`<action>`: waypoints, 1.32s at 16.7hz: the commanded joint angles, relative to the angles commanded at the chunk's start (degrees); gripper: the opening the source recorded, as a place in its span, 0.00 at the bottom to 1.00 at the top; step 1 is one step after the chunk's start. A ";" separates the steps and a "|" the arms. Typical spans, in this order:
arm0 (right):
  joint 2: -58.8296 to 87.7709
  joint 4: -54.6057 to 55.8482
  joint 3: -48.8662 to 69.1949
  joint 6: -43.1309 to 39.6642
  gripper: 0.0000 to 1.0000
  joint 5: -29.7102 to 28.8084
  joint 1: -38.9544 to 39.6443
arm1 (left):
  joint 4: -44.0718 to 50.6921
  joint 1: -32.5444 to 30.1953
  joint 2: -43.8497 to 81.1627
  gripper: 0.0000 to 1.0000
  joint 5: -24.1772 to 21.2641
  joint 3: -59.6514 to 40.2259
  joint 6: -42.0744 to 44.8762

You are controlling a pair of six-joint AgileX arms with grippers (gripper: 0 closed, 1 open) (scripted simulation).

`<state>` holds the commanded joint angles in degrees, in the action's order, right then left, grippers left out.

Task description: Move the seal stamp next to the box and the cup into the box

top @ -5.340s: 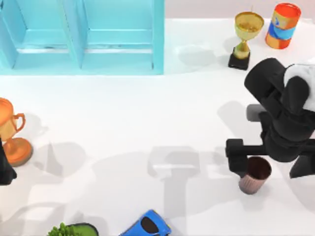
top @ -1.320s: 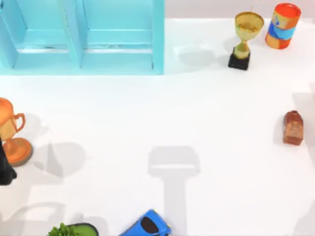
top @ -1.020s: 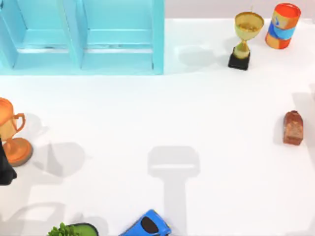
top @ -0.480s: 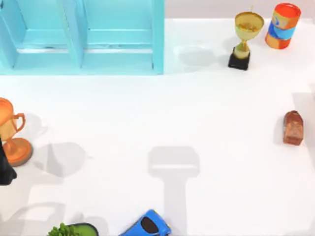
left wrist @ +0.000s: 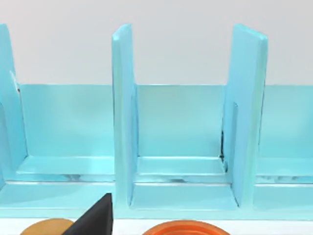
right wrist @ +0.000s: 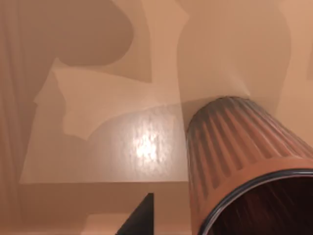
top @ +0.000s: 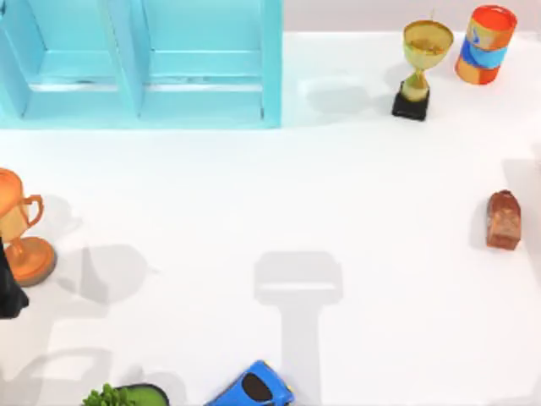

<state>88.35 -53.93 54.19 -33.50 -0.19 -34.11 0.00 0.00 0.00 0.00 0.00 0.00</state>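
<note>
The seal stamp (top: 503, 220) stands upright near the table's right edge, far from the blue box (top: 139, 63) at the back left. The cup (right wrist: 244, 161), coppery and ribbed with a dark inside, hangs close in the right wrist view above a pale surface. My right gripper (right wrist: 195, 220) is shut on it, and one dark finger (right wrist: 139, 215) shows beside it. My left gripper (top: 8, 292) is parked at the left edge beside an orange trophy, and in the left wrist view it faces the box's open compartments (left wrist: 176, 127).
A gold trophy (top: 420, 68) and an orange can (top: 484, 44) stand at the back right. An orange two-handled trophy (top: 21, 228) is at the left edge. A blue toy car (top: 252, 387) and a green object (top: 125, 395) lie at the front edge.
Since 5.3 s ago my right arm has left the top view and taken the cup with it, uncovering the seal stamp. Nothing has moved in the last second.
</note>
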 joint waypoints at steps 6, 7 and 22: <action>0.00 0.00 0.00 0.00 1.00 0.00 0.00 | 0.00 0.00 0.00 1.00 0.00 0.00 0.00; 0.00 0.00 0.00 0.00 1.00 0.00 0.00 | 0.00 0.00 0.00 1.00 0.00 0.00 0.00; -2.46 -9.09 19.49 -2.02 1.00 5.03 0.78 | 0.00 0.00 0.00 1.00 0.00 0.00 0.00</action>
<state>85.89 -63.01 73.68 -35.52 4.85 -33.34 0.00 0.00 0.00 0.00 0.00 0.00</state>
